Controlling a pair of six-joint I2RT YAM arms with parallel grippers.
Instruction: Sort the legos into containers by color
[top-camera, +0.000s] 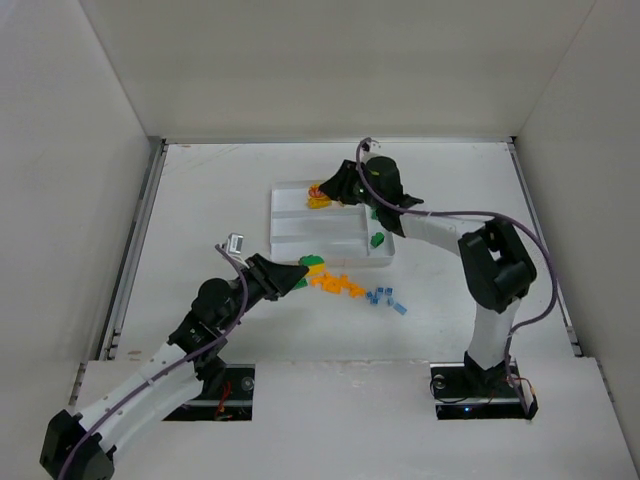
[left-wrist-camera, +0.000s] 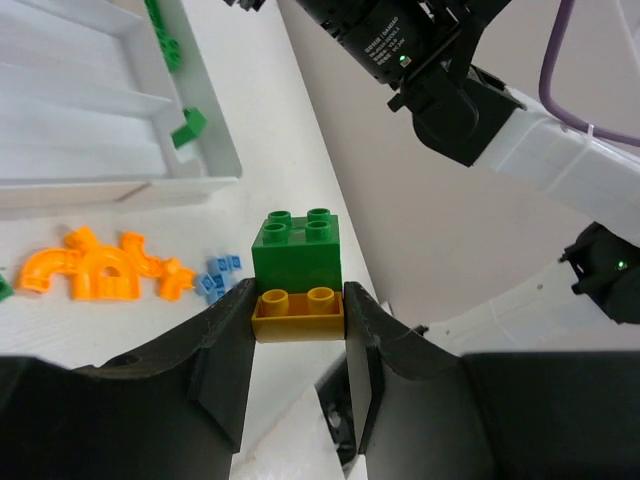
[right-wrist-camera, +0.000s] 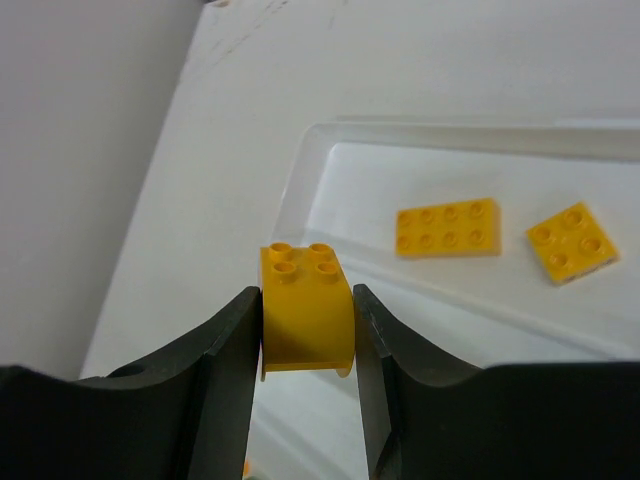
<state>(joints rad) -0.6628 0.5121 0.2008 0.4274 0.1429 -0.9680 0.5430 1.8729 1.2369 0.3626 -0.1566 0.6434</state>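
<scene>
My left pincer (left-wrist-camera: 297, 302) clamps a green-on-yellow brick stack (left-wrist-camera: 296, 255), orange legos (left-wrist-camera: 100, 272) at 9 o'clock, tray (left-wrist-camera: 100, 190) at 11. My right pincer (right-wrist-camera: 307, 300) grips a yellow brick (right-wrist-camera: 305, 325) over the tray, yellow plates (right-wrist-camera: 447, 227) at 2.

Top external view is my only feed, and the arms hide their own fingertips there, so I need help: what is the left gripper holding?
Observer: The left gripper clamps a dark yellow brick, with a green brick right against it beyond the fingertips.
Operator: And the right one?
Observer: The right gripper clamps a yellow brick by the tray compartment that holds an eight-stud yellow plate and a four-stud one.
</scene>
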